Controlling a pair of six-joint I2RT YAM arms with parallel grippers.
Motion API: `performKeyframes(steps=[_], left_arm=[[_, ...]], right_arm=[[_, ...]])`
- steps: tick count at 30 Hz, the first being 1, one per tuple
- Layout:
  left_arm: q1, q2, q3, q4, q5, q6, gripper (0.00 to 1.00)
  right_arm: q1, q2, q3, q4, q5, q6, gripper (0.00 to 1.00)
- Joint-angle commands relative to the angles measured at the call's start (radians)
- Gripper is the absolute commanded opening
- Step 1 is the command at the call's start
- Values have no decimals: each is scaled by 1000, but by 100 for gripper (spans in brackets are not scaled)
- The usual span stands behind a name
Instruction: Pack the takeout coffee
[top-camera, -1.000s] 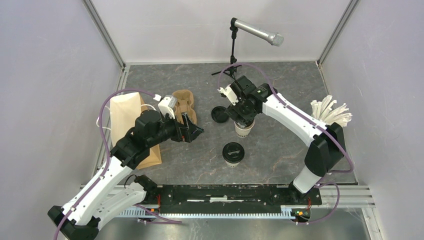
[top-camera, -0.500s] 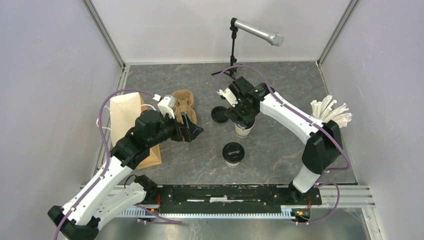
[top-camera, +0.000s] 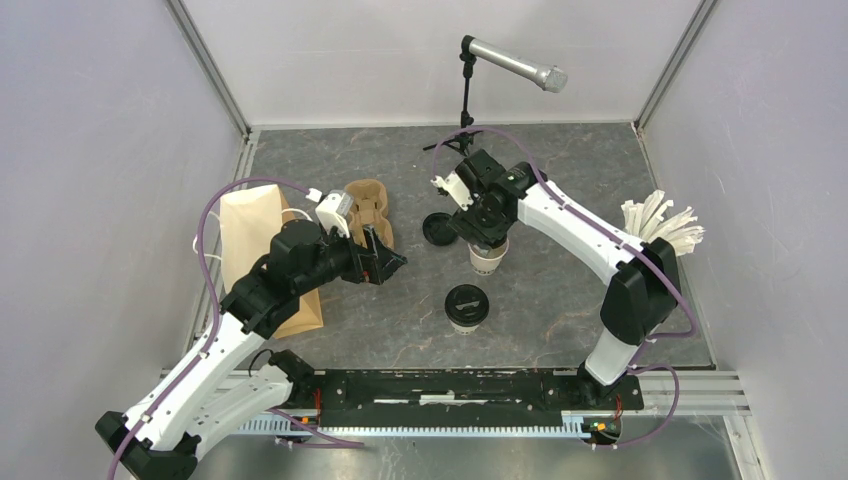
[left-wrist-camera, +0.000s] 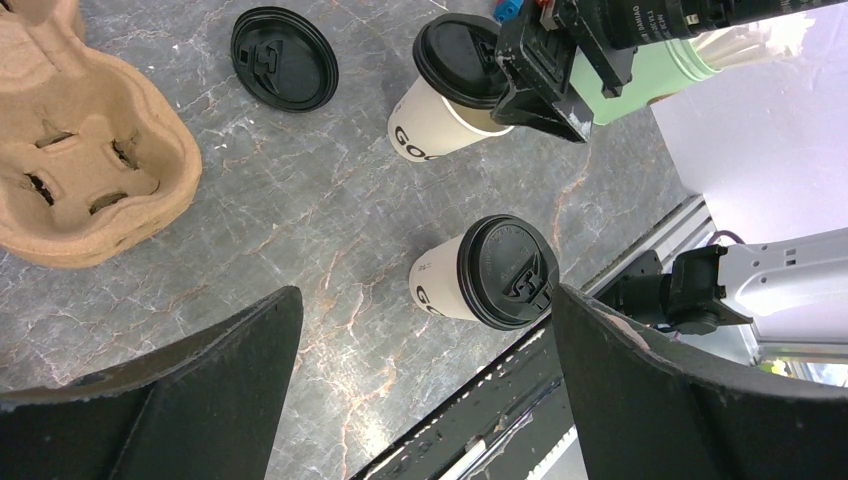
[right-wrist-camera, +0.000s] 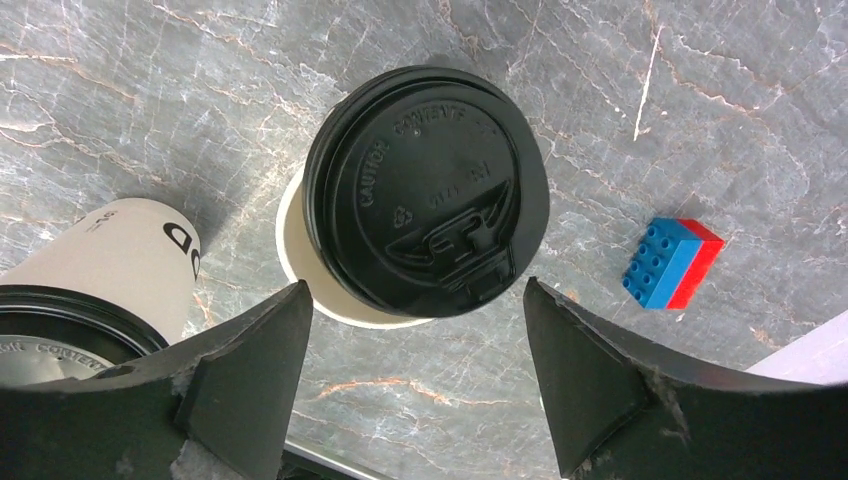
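1. Capped coffee cup (top-camera: 466, 307): upright, right of the cup carrier (top-camera: 368, 210) and nearer; lid seated.
2. Left gripper (top-camera: 383, 255): just nearer than the carrier, jaws fully apart, empty.
3. Second coffee cup (left-wrist-camera: 430, 125): right of the carrier. Its lid (right-wrist-camera: 425, 220) lies off-centre, rim showing on one side. Right gripper (right-wrist-camera: 415, 288) hovers above, jaws wide either side of the lid, gripping nothing.
4. Hazard: pressing the skewed lid may tip the cup or leave it unsealed. A spare lid (top-camera: 437, 228) lies just beside, on the carrier side, easily nudged.
5. Room: bare table (top-camera: 560, 300) between cups and carrier; carrier pockets unfilled; microphone stand (top-camera: 465, 100) farther back.
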Motion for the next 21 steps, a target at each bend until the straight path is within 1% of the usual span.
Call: performKeyframes(steps=[1, 5, 10, 16, 19, 21], left_arm=[[-4, -8, 12, 17, -22, 42, 100], [-4, -8, 7, 17, -23, 40, 100], [-3, 1, 4, 22, -23, 38, 100], [-3, 10, 11, 21, -24, 40, 100], [-4, 16, 9, 14, -56, 32, 100], [-3, 28, 16, 5, -93, 21, 100]], right_arm=[[-4, -26, 45, -10, -18, -8, 82], [-5, -46, 21, 10, -33, -13, 81], [-4, -66, -8, 40, -65, -14, 77], [-4, -95, -77, 83, -84, -18, 75], [-7, -124, -118, 129, -73, -3, 71], [-13, -163, -135, 168, -77, 12, 72]])
